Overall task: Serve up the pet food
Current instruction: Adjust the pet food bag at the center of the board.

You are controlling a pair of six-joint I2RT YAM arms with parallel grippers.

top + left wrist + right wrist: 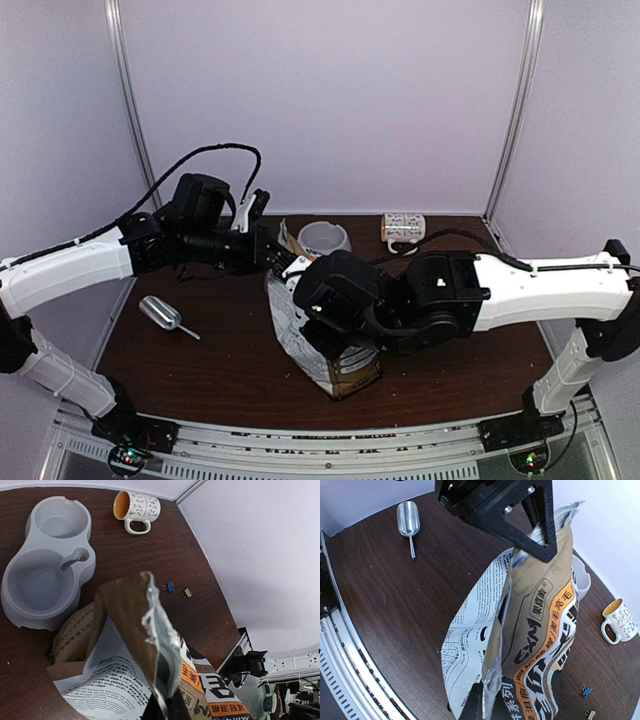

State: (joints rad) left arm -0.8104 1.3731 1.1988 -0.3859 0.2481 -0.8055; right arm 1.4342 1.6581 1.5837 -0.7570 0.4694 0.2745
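Observation:
The pet food is hidden; no kibble shows. The printed paper bag (300,345) stands on the brown table (200,370), held by both grippers. My left gripper (281,262) is shut on the bag's torn top edge (155,625); its fingers (172,707) pinch the foil lip at the bottom of the left wrist view. My right gripper (322,335) is shut on the bag's torn top edge, with its fingertips (475,702) low in the right wrist view. The left gripper (540,542) also shows there, clamped on the bag's top. The grey double bowl (30,617) lies empty behind the bag.
A metal scoop (160,313) lies on the table's left, also in the right wrist view (408,517). A printed mug (137,507) lies on its side at the back. Two binder clips (170,586) lie right of the bag. White walls enclose the table.

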